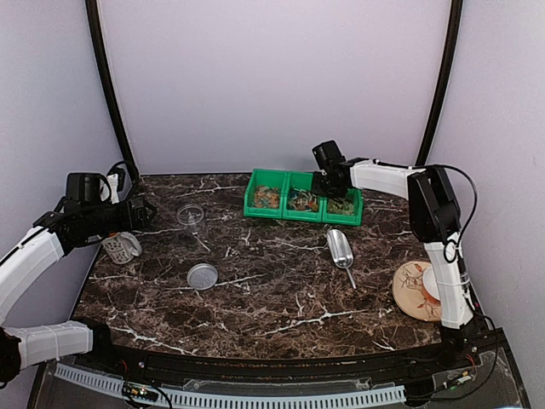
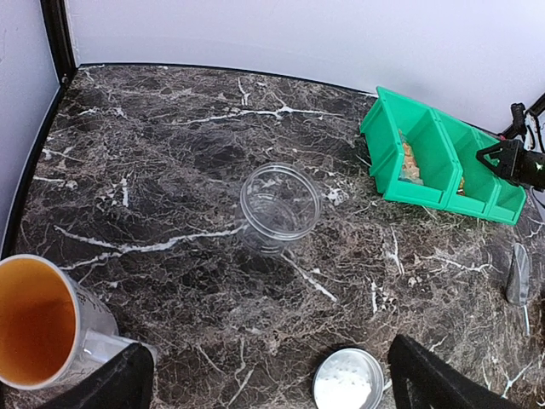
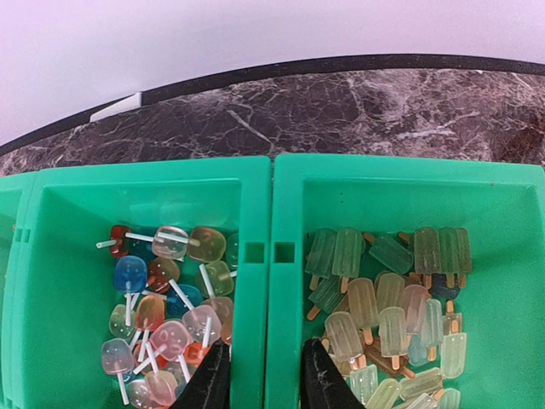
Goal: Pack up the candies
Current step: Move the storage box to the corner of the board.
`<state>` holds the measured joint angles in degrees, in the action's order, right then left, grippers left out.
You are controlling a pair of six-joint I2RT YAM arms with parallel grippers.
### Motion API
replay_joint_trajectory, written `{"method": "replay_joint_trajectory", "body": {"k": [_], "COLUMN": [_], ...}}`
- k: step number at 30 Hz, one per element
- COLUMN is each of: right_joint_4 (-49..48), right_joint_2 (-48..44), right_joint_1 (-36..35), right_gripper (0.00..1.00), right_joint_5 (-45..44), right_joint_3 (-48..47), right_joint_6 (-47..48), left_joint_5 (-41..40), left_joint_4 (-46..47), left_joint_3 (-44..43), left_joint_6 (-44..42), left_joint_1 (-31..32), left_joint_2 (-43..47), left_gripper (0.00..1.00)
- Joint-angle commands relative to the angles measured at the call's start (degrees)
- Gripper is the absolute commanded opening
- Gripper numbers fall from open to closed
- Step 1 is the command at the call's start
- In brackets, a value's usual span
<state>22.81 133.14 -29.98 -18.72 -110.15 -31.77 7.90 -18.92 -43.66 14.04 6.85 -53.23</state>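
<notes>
Left gripper (image 2: 268, 383): jaws fully apart, empty. Candies (image 3: 170, 307): loose in the green bins (image 3: 255, 183), 2 compartments seen close. Judged light, hard, glossy, likely slippery; best pinched across the body. Right gripper (image 3: 266, 379): narrowly parted astride the dividing wall; contact cannot be told.

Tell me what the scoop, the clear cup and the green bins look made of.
The scoop: likely metal, bare silvery-grey with a dull sheen. The clear cup: probably thin plastic, glossy and see-through, the tabletop showing through it; glass can't be excluded. The green bins: moulded plastic, opaque uniform green, smooth semi-gloss walls with moulded slots.
</notes>
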Motion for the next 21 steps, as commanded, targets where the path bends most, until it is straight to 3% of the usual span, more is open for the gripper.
{"method": "replay_joint_trajectory", "body": {"k": [1, 21], "right_joint_4": [-1.99, -5.90], "right_joint_2": [2.47, 5.43], "right_joint_1": [-2.43, -7.65], "right_gripper": [0.26, 0.28], "right_joint_5": [5.43, 14.61], "right_joint_3": [-2.56, -5.02], "right_joint_6": [2.79, 15.50], "left_joint_5": [0.75, 1.58], "left_joint_4": [1.25, 1.33], "left_joint_3": [0.81, 0.77], "left_joint_6": [0.28, 0.30], "left_joint_1": [-0.42, -0.43], "left_joint_2": [0.37, -1.07], "left_gripper": [0.99, 0.99]}}
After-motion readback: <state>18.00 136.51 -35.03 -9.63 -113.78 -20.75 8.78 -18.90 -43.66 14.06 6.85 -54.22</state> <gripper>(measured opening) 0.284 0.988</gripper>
